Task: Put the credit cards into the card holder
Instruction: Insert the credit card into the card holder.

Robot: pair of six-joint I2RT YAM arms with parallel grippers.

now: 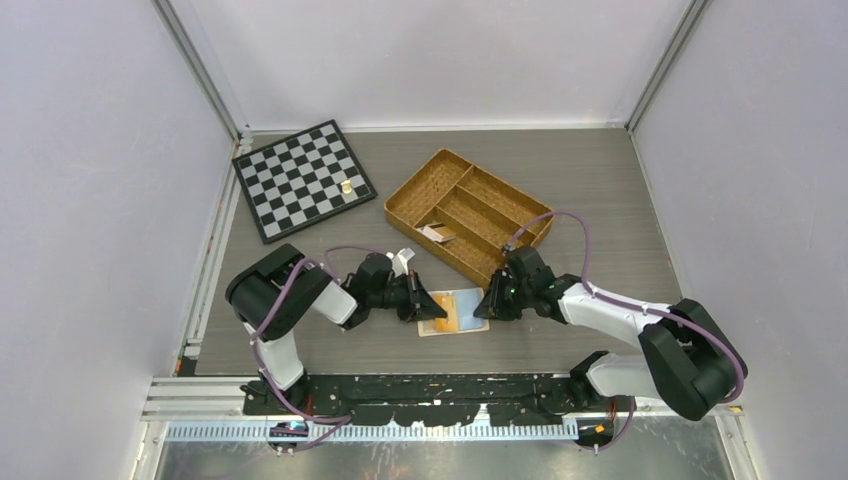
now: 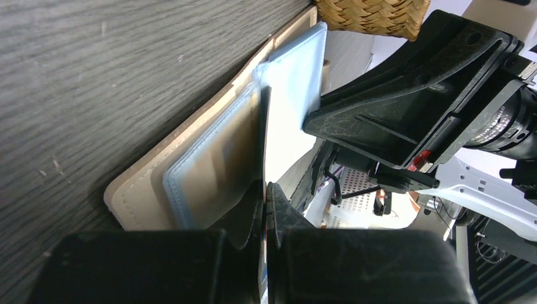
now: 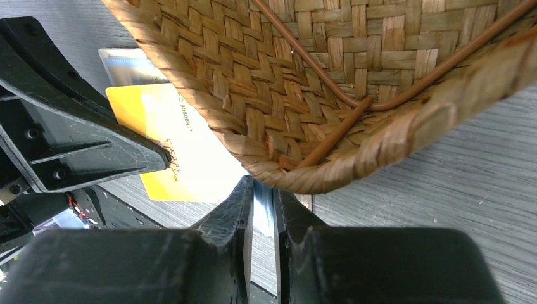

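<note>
The card holder (image 1: 470, 320) lies open on the table between both arms, showing beige leather (image 2: 142, 193) and pale blue sleeves (image 2: 297, 69). My left gripper (image 1: 418, 302) is shut on an orange-yellow credit card (image 1: 440, 303), seen edge-on between the jaws (image 2: 266, 190). The card's far end reaches over the sleeves. In the right wrist view its printed yellow face (image 3: 158, 107) shows beside the left fingers. My right gripper (image 1: 488, 305) is at the holder's right edge, its jaws (image 3: 263, 187) nearly together on a thin glossy blue sleeve. A grey-blue sheet (image 3: 126, 60) behind the card could be a card or a sleeve.
A woven wicker divided tray (image 1: 468, 210) stands just behind the right gripper, its corner (image 3: 316, 76) overhanging the jaws. A small packet (image 1: 435, 233) lies in it. A chessboard (image 1: 302, 180) with a small gold piece lies at the back left.
</note>
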